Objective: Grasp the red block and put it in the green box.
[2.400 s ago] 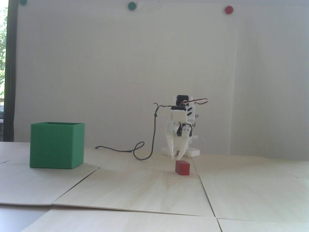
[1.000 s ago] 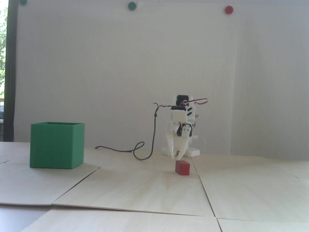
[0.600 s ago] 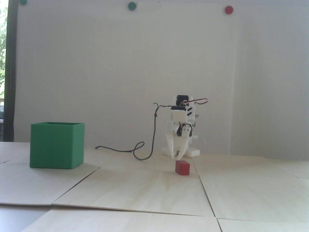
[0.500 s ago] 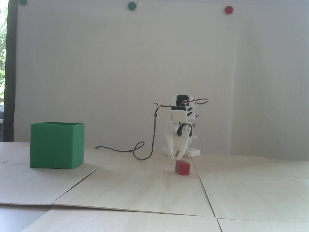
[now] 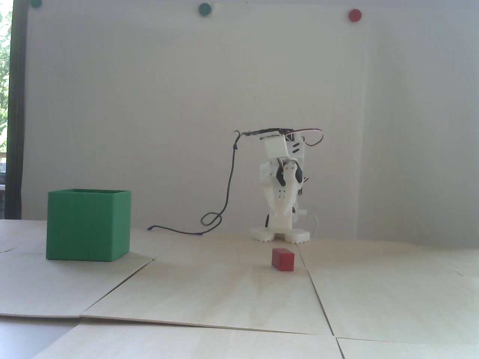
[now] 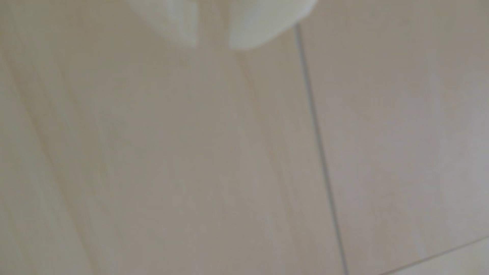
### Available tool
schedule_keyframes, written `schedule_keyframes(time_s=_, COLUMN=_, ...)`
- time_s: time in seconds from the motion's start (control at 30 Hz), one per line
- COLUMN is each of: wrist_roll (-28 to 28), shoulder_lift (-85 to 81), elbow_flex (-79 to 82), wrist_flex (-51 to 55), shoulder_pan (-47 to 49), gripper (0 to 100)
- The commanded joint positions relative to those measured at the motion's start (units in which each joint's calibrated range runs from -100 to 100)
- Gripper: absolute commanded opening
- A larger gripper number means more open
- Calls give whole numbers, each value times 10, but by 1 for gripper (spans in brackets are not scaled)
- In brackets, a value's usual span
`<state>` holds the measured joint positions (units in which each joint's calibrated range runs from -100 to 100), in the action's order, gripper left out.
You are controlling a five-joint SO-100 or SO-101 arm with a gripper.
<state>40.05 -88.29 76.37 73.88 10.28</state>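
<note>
A: Start with the fixed view. Where is the block?

B: It lies flat on the pale wooden table, right of centre, just left of a seam between two boards. Its long axis runs roughly front to back, turned slightly so one end face shows on the right. It is a little wider than tall.

A: And the box?

B: Far to the left, upright, open top up, well apart from the block. One flat side faces the camera.

A: The arm?

B: The white arm stands behind the block by the wall, with a dark cable looping down to the table on its left. The gripper hangs point down, well above the block and touching nothing. From this side its fingers overlap, so I cannot tell the gap here.

A: What differs from half a second ago?

B: Then the tips sat just above the block's top rear edge. Now the gripper is raised clear of it, and the cable loop has lifted with it. The block and box have not shifted.

A: Now the wrist view.

B: Blurred. Two white fingertips enter from the top edge, with a narrow strip of table showing between them. The gripper is slightly parted and holds nothing. Below is bare wood with a seam running down the right side. Neither block nor box shows.
</note>
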Motion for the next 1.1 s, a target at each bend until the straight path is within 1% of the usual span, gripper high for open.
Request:
schedule_keyframes(time_s=0.0, wrist_roll=-15, shoulder_lift=168, elbow_flex=-152, wrist_flex=1, shoulder_pan=6, gripper=2)
schedule_keyframes(time_s=0.1, wrist_roll=-26, shoulder_lift=301, elbow_flex=-254, wrist_flex=-13, shoulder_pan=3, gripper=2)
schedule_keyframes(time_s=0.3, wrist_roll=-29, shoulder_lift=508, elbow_flex=-434, wrist_flex=-6, shoulder_pan=1, gripper=2)
schedule_keyframes(time_s=0.4, wrist_roll=-29, shoulder_lift=596, elbow_flex=-485, wrist_flex=-6, shoulder_pan=0, gripper=2)
schedule_keyframes(time_s=0.47, wrist_roll=-29, shoulder_lift=639, elbow_flex=-492, wrist_flex=-6, shoulder_pan=0, gripper=2)
schedule_keyframes(time_s=0.53, wrist_roll=-31, shoulder_lift=665, elbow_flex=-492, wrist_flex=-5, shoulder_pan=0, gripper=2)
schedule_keyframes(time_s=0.63, wrist_roll=-56, shoulder_lift=698, elbow_flex=-492, wrist_flex=-7, shoulder_pan=0, gripper=2)
schedule_keyframes(time_s=0.8, wrist_roll=-74, shoulder_lift=703, elbow_flex=-492, wrist_flex=-5, shoulder_pan=-4, gripper=2)
schedule_keyframes(time_s=0.93, wrist_roll=-82, shoulder_lift=703, elbow_flex=-490, wrist_flex=-4, shoulder_pan=-39, gripper=2)
schedule_keyframes(time_s=1.0, wrist_roll=-79, shoulder_lift=703, elbow_flex=-494, wrist_flex=15, shoulder_pan=-59, gripper=2)
schedule_keyframes(time_s=1.07, wrist_roll=-79, shoulder_lift=705, elbow_flex=-497, wrist_flex=47, shoulder_pan=-59, gripper=2)
